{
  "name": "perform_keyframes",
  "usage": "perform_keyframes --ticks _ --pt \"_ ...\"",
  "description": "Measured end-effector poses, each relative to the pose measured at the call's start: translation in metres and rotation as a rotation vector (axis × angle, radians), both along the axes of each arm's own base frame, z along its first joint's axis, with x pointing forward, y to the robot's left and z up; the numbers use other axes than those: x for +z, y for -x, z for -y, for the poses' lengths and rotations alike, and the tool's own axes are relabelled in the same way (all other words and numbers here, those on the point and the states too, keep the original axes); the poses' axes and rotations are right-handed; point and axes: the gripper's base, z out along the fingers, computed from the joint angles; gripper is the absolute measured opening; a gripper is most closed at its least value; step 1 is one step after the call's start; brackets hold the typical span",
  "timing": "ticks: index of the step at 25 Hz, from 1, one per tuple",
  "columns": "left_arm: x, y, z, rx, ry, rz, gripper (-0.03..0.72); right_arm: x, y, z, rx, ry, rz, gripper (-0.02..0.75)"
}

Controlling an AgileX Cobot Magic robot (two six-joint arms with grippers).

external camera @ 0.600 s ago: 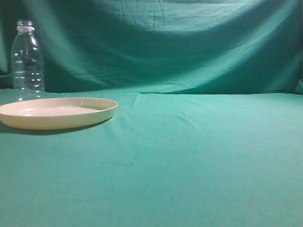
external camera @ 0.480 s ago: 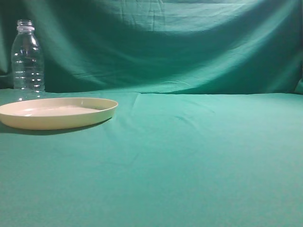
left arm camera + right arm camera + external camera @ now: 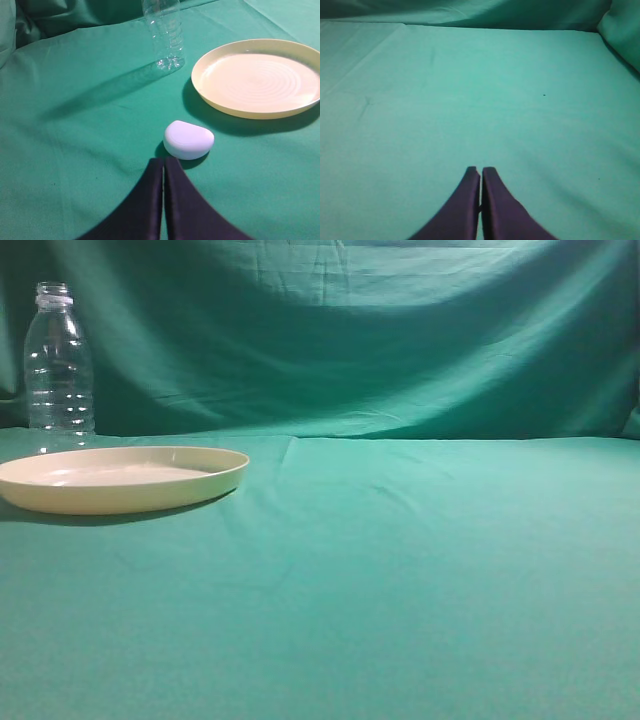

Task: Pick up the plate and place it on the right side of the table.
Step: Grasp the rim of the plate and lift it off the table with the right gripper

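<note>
The cream-yellow plate (image 3: 120, 478) lies flat on the teal table (image 3: 400, 570) at the left. It also shows in the left wrist view (image 3: 260, 77), ahead and to the right of my left gripper (image 3: 163, 161). That gripper is shut and empty. My right gripper (image 3: 481, 171) is shut and empty above bare cloth (image 3: 480, 100). Neither gripper shows in the exterior view.
A clear plastic bottle (image 3: 58, 365) stands behind the plate at the far left; it also shows in the left wrist view (image 3: 164, 35). A small white rounded case (image 3: 188, 139) lies just ahead of my left fingertips. A dark green backdrop (image 3: 350, 330) hangs behind.
</note>
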Motion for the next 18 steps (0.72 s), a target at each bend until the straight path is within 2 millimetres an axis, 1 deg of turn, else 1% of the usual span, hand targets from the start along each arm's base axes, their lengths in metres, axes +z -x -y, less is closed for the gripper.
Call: perform_keyframes --ticks 4,6,8,11,13,14,16,18 --pt "0.000 0.000 0.000 0.000 0.000 0.000 0.000 0.001 0.000 0.000 0.002 0.002 0.012 0.000" --pt "0.000 0.000 0.000 0.000 0.000 0.000 0.000 0.005 -0.002 -0.001 0.010 -0.022 0.061 0.000" --pt "0.000 0.000 0.000 0.000 0.000 0.000 0.000 0.016 -0.003 -0.004 0.028 -0.071 0.180 0.000" --pt "0.000 0.000 0.000 0.000 0.000 0.000 0.000 0.039 -0.003 -0.008 0.074 -0.144 0.420 0.000" --pt "0.000 0.000 0.000 0.000 0.000 0.000 0.000 0.050 0.000 -0.009 0.099 -0.171 0.540 0.000" --pt "0.000 0.000 0.000 0.000 0.000 0.000 0.000 0.053 0.001 -0.010 0.106 -0.180 0.573 0.000" --pt "0.000 0.000 0.000 0.000 0.000 0.000 0.000 0.052 0.000 -0.009 0.099 -0.209 0.542 0.000" --pt "0.000 0.000 0.000 0.000 0.000 0.000 0.000 0.055 -0.001 -0.007 0.064 -0.226 0.428 0.000"
